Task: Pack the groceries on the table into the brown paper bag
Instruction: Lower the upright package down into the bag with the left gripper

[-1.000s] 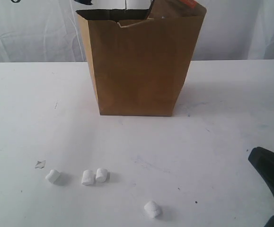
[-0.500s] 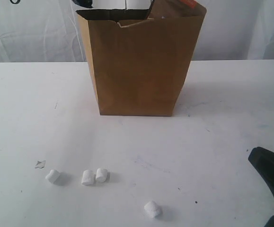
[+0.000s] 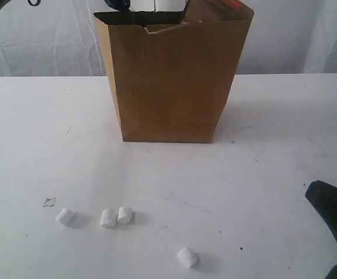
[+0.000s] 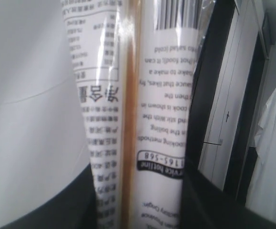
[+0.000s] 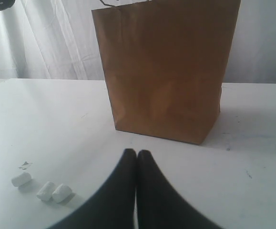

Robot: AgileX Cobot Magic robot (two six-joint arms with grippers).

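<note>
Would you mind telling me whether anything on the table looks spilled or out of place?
Yes: four marshmallows lie loose on the table before the brown paper bag, a small grey scrap beside them.

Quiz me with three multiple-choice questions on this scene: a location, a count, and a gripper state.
1. Where are the marshmallows relative to the brown paper bag? A) inside it B) on the table, apart from it C) on top of it
2. How many marshmallows lie on the table? A) two B) four C) six
3. The right gripper is: A) shut, empty B) wide open C) shut on a can
Answers: 1 B, all on bare tabletop; 2 B, four show in the exterior view; 3 A, jaws meet, nothing between.
</note>
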